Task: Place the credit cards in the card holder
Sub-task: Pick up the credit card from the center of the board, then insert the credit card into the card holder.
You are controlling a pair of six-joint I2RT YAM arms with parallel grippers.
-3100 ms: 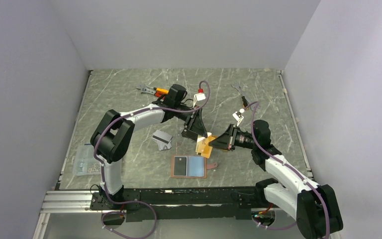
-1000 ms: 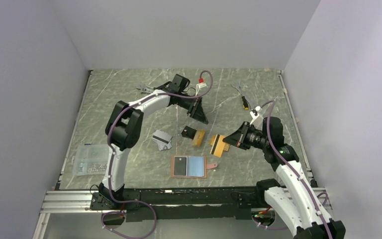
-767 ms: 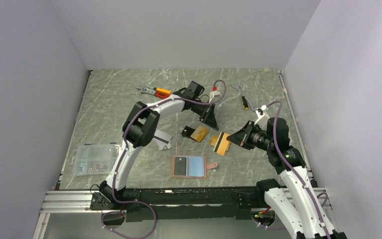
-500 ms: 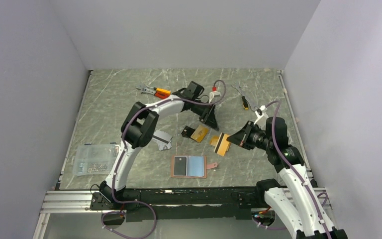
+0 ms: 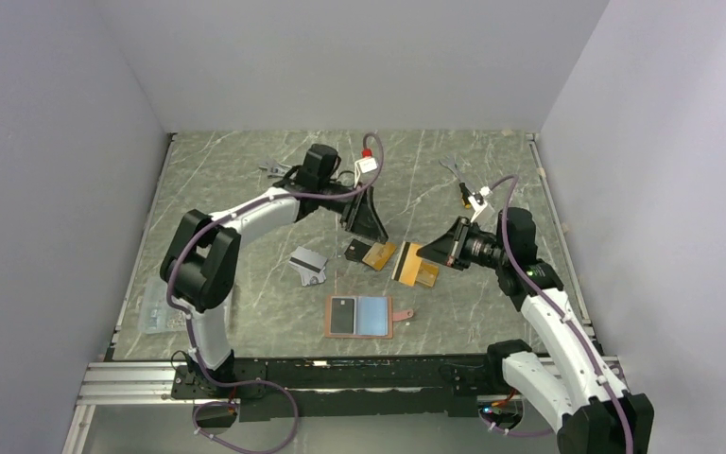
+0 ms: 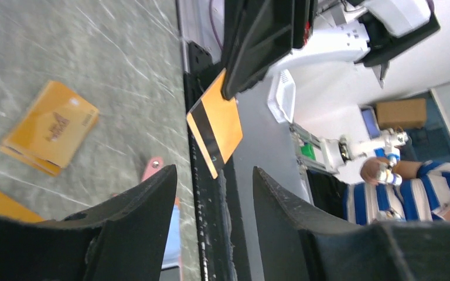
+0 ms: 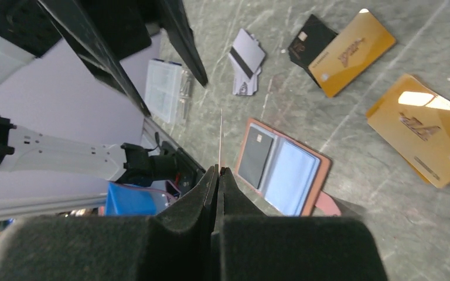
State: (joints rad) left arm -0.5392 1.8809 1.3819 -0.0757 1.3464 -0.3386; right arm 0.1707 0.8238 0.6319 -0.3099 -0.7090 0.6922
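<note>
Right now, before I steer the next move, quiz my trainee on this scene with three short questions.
1. True or false: the card holder lies open.
2. Which gripper is clamping the striped orange-gold card?
3. The black card overlaps with: A) nothing, B) another gold card, C) the holder.
Key: 1 true; 2 the right gripper; 3 B.
</note>
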